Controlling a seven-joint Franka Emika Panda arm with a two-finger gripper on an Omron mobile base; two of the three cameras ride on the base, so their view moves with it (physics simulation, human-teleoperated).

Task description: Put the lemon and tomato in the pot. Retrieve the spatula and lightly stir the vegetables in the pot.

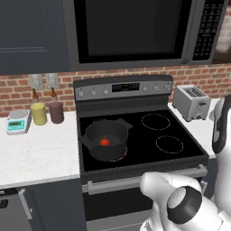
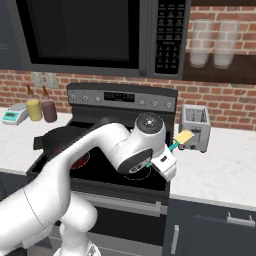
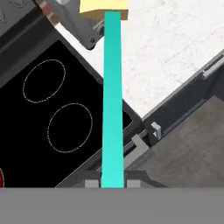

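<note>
The pot (image 1: pixel 107 137) is set on the front left burner of the stove (image 1: pixel 180 155), and the tomato (image 1: pixel 104 142) lies in the pot. Two jars (image 1: pixel 47 113) and a scale (image 1: pixel 18 122) are placed on the counter (image 1: pixel 40 158) left of the stove. A toaster (image 1: pixel 191 102) is placed right of the stove. The spatula (image 3: pixel 112 100) is held above the stove's front right corner, its blade toward the toaster.

Spatula (image 2: pixel 181 138) slanting from the arm's wrist, tan blade just before the toaster (image 2: pixel 195 127); pot (image 2: pixel 60 138) behind the arm
</note>
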